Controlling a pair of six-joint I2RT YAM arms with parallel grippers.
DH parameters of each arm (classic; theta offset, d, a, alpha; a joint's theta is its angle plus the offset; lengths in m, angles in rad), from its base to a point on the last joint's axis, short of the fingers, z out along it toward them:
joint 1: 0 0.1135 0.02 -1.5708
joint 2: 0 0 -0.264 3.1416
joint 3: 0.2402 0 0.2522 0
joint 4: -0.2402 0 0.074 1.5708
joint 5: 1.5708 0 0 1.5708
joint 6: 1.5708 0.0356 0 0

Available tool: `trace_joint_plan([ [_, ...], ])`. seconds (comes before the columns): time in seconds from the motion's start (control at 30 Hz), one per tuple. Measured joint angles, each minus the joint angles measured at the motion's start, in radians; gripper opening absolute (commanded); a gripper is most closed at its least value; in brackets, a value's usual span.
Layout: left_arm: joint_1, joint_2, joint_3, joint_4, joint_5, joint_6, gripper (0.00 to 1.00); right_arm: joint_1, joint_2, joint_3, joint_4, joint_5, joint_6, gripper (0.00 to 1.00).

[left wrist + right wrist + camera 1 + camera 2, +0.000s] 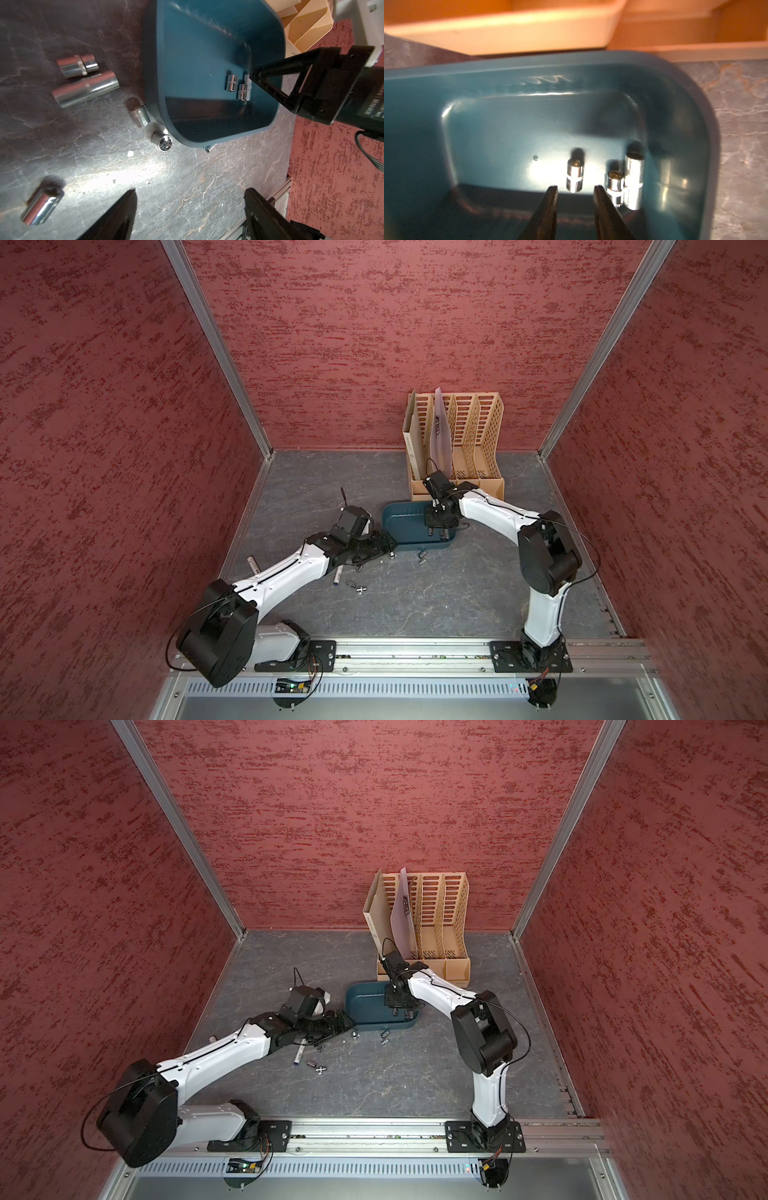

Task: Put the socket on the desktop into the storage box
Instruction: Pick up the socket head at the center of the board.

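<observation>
Grey stone-look bench (415, 605): loose sockets (85, 91) strewn on near side of storage box (401, 518), not yet stowed. Left hand (191, 190): spread wide, empty, low over strays, likely poised for next pick. Right hand (575, 187): inside box, slightly parted, gripping nothing. Socket (575, 176) free on box floor just beyond tips. Two other sockets (634, 182) against box wall. Tan file rack (478, 439) behind, not involved.

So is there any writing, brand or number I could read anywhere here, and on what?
Nothing reads clearly.
White lettering on the right claw's black housing: sideways, blurred, unreadable.
Stamped marks on a socket in the storage box: too small.
Print on the cardboard folder's edge: too small.
</observation>
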Motion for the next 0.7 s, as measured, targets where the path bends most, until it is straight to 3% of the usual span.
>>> trace_joint_plan([
  [0.3,0.038,-0.053,0.000,-0.089,-0.032,0.008,0.83,0.016,-0.121,-0.018,0.000,-0.001,0.000,0.35],
  [0.7,0.041,-0.211,-0.043,-0.313,-0.138,-0.029,0.79,0.117,-0.342,-0.199,0.022,-0.029,0.000,0.36],
])
